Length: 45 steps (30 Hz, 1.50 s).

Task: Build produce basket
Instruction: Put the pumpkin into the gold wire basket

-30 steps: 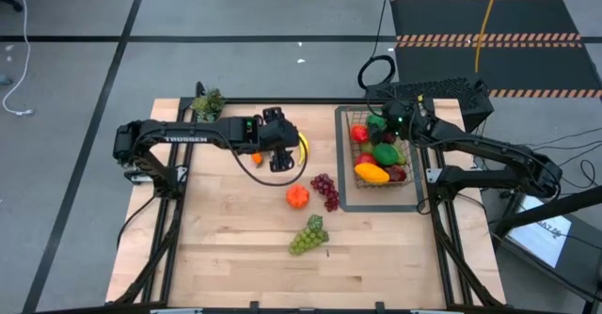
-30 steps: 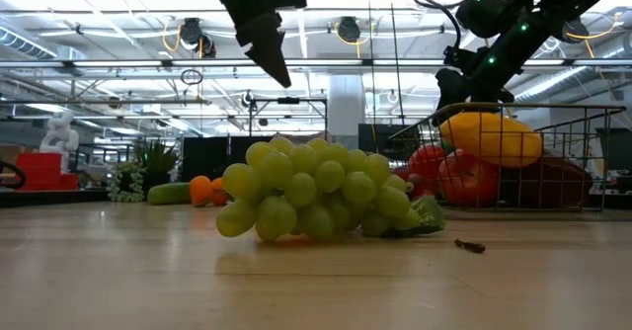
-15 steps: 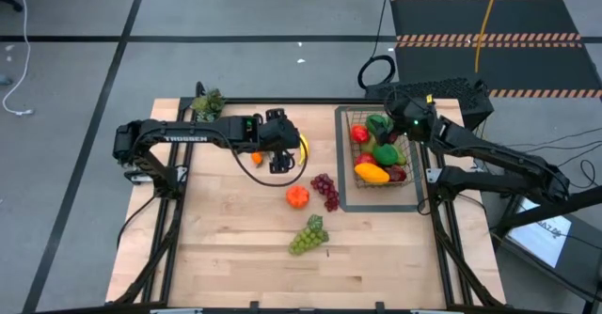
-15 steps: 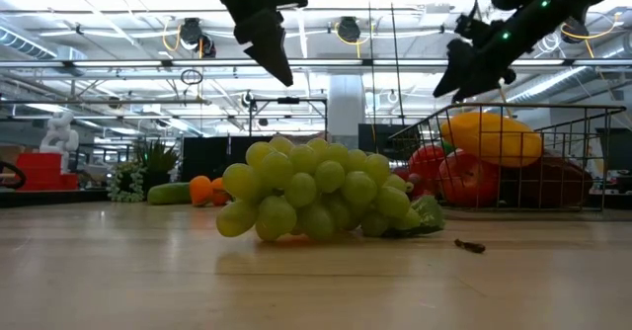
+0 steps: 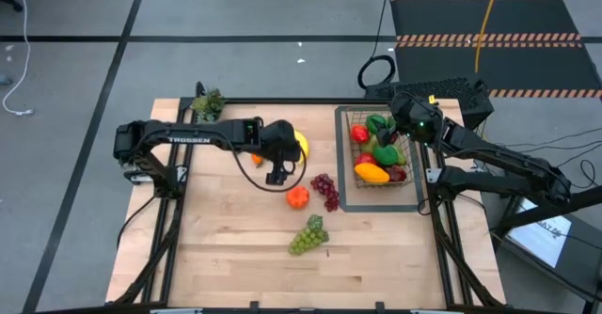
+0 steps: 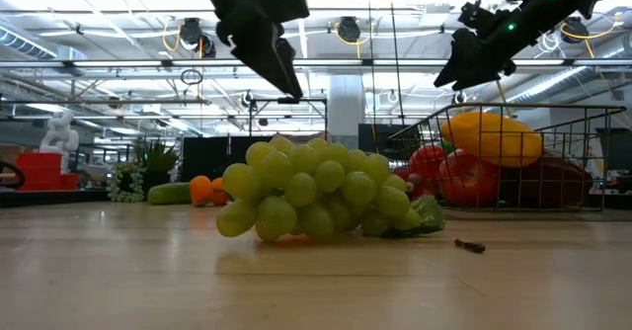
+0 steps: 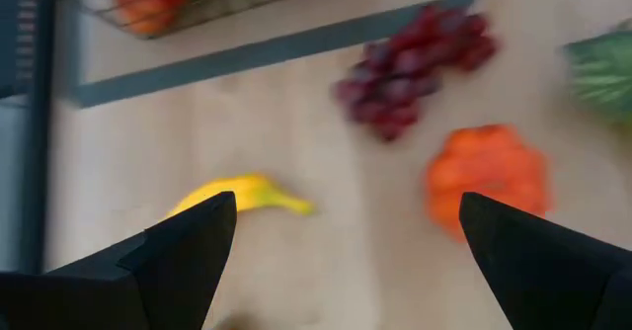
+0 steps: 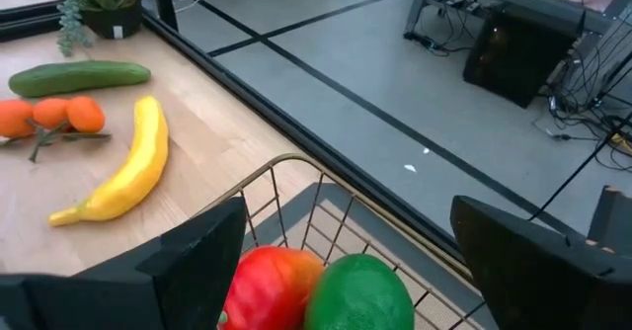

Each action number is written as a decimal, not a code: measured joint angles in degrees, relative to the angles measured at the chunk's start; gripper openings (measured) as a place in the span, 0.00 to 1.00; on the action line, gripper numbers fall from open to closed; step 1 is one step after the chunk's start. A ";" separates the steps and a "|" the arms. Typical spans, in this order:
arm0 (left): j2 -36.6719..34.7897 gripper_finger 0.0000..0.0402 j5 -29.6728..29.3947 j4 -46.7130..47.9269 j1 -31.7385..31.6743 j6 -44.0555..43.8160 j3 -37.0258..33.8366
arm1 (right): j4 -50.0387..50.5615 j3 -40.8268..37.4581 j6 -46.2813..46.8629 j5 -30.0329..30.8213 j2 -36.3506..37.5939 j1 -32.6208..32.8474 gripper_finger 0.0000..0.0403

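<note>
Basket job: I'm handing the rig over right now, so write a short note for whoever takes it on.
Left end effector: open, empty, above the table near the banana and orange fruit.
Right end effector: open, empty, over the basket, far end.
Done: the basket holds several pieces, including a yellow mango, red apple and green fruit.
Left: banana, cucumber, small oranges, orange fruit, purple grapes and green grapes lie on the table.
</note>
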<state>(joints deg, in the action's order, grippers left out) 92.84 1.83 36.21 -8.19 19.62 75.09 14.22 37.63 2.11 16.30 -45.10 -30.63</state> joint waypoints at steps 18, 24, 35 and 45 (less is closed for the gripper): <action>0.02 0.97 -5.32 -9.38 14.04 -15.15 -12.54 | 0.00 0.00 -0.12 -0.07 0.00 0.00 0.87; 0.07 0.97 -5.36 -17.63 14.54 -15.58 -18.49 | -0.01 -0.02 1.68 -3.50 0.00 0.01 0.87; 0.07 0.97 -6.65 -26.96 13.46 -14.20 -24.06 | -0.09 -0.02 3.91 -4.60 0.00 0.04 0.87; 0.07 0.97 -6.70 -29.95 13.21 -15.73 -27.12 | -0.12 -0.02 4.28 -4.59 0.00 0.04 0.87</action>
<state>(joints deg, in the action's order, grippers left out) 92.90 -4.87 6.25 5.02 3.89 47.97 14.10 37.60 6.39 11.70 -45.10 -30.59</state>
